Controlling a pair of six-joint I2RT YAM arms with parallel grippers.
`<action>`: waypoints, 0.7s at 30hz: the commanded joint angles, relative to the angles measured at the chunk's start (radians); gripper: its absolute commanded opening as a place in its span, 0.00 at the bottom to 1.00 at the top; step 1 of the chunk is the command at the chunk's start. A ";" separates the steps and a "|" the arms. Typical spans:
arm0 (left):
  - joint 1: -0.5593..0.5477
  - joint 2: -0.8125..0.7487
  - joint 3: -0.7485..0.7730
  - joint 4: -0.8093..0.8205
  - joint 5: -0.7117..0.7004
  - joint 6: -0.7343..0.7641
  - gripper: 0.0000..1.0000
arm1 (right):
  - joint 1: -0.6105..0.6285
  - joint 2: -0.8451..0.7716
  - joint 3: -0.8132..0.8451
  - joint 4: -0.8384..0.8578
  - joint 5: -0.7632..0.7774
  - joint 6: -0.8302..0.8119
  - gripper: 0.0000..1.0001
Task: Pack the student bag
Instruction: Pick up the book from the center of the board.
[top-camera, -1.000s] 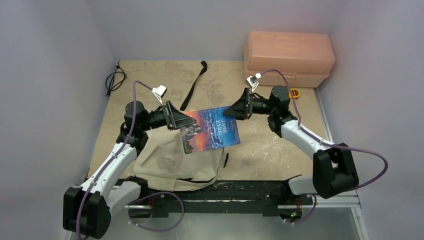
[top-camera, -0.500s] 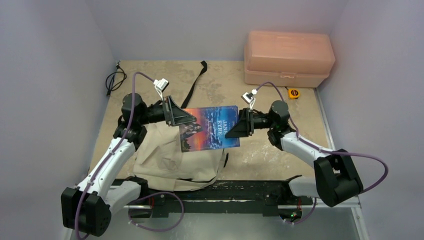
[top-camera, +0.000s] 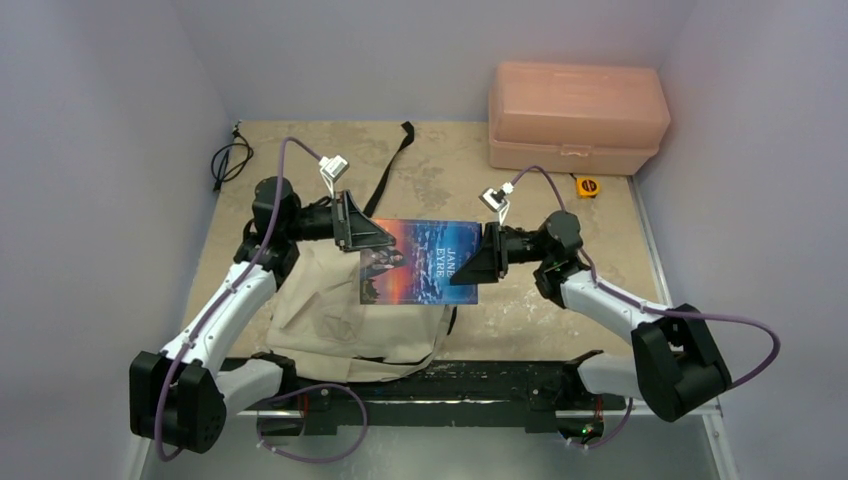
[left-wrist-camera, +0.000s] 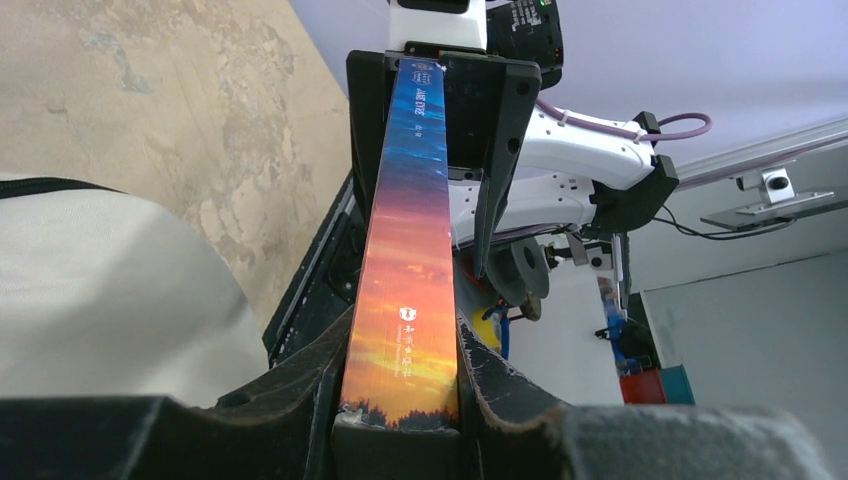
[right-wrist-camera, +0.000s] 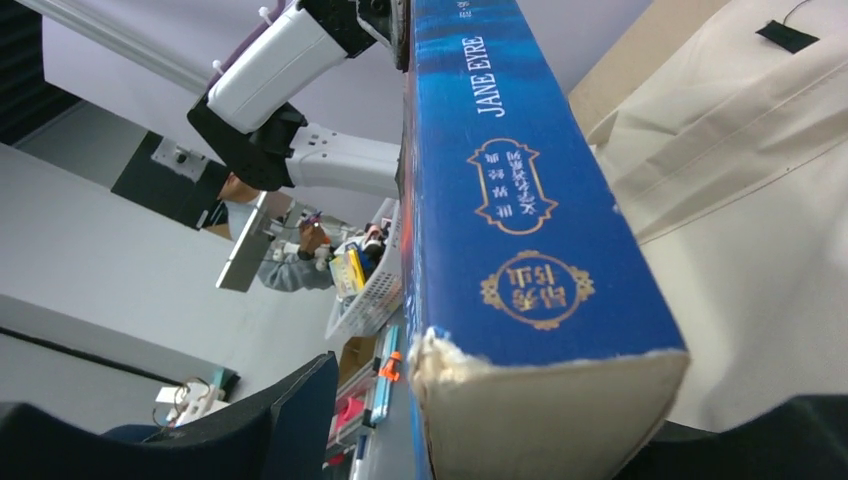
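The book (top-camera: 418, 260), a blue and orange "Jane Eyre", hangs in the air over the upper right part of the cream student bag (top-camera: 330, 320). My left gripper (top-camera: 362, 238) is shut on the book's left end; in the left wrist view both fingers press the spine (left-wrist-camera: 410, 250). My right gripper (top-camera: 468, 268) straddles the book's right end. In the right wrist view the book (right-wrist-camera: 500, 200) is between the fingers, and a gap shows between it and the left finger (right-wrist-camera: 290, 410). The bag (right-wrist-camera: 740, 200) lies flat below.
A salmon-pink plastic box (top-camera: 575, 115) stands at the back right, with a small yellow tape measure (top-camera: 590, 185) in front of it. A black strap (top-camera: 390, 170) runs up the table from the bag. A black cable (top-camera: 228, 160) lies at the back left.
My right gripper has come down from the book's upper right corner to its right end, and its jaws have narrowed round it. The left gripper has kept its hold and levelled the book.
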 joint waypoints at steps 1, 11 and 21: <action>0.000 -0.009 0.028 0.156 0.032 -0.036 0.00 | 0.012 -0.007 0.012 0.104 0.035 0.037 0.69; 0.000 0.060 0.138 -0.270 -0.052 0.232 0.14 | 0.012 0.002 -0.098 0.286 0.067 0.174 0.00; 0.000 -0.078 0.263 -0.909 -0.634 0.582 0.77 | -0.008 -0.177 -0.018 -0.389 0.399 -0.140 0.00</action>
